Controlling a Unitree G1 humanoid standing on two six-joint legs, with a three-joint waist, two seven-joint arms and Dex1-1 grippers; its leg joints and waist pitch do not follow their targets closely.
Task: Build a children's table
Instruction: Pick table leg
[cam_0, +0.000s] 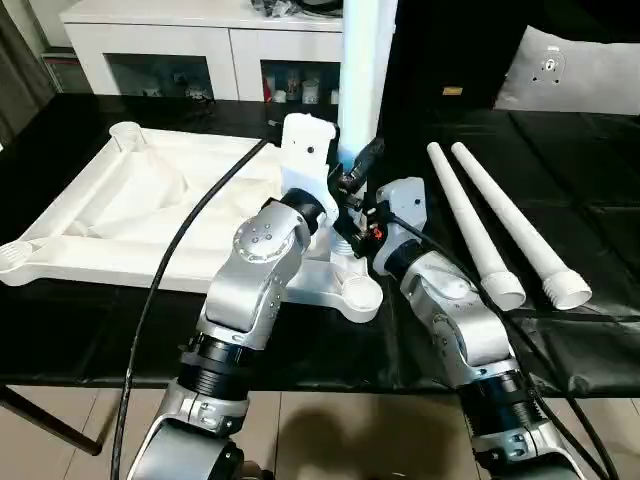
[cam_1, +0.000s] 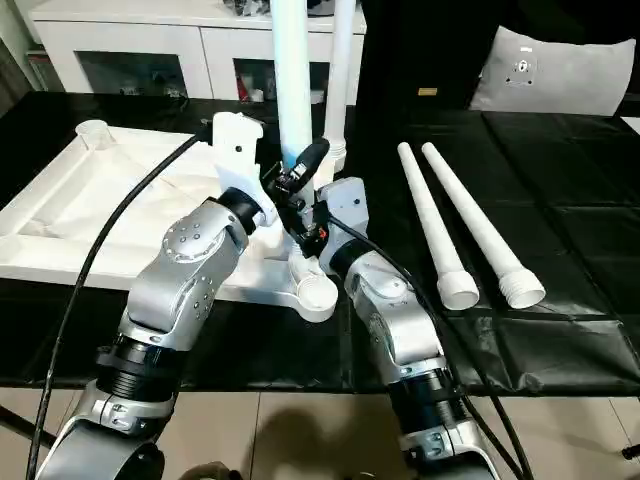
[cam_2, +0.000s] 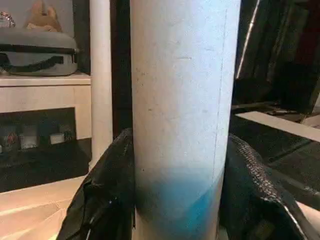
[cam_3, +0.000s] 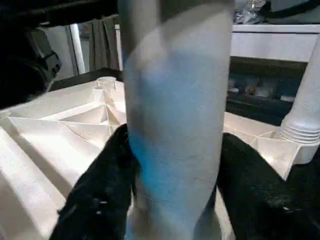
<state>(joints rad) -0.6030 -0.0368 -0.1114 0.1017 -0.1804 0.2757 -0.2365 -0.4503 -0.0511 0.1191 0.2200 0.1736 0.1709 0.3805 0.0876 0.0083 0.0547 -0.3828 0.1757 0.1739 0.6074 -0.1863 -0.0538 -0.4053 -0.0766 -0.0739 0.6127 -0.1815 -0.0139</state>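
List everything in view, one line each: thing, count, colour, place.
Tabletop: one, white, upside down on the black surface.
Held leg: one, white, upright between both end effectors.
Fitted leg: one, white, upright in the far corner.
Loose legs: two, white, lying side by side right of the tabletop.
Cabinet: one, white, behind.
Cushion: one, grey, far right.
Left end effector: one, black, around the held leg.
Right end effector: one, black, likewise.

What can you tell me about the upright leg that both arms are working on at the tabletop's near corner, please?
The upright leg is a smooth white tube, plastic by its look, tinted blue low down. It stands vertical over the upside-down tabletop, near its front right corner; its foot shows between the wrists. The left gripper and right gripper each have black jaws on either side of it, pressed against it.
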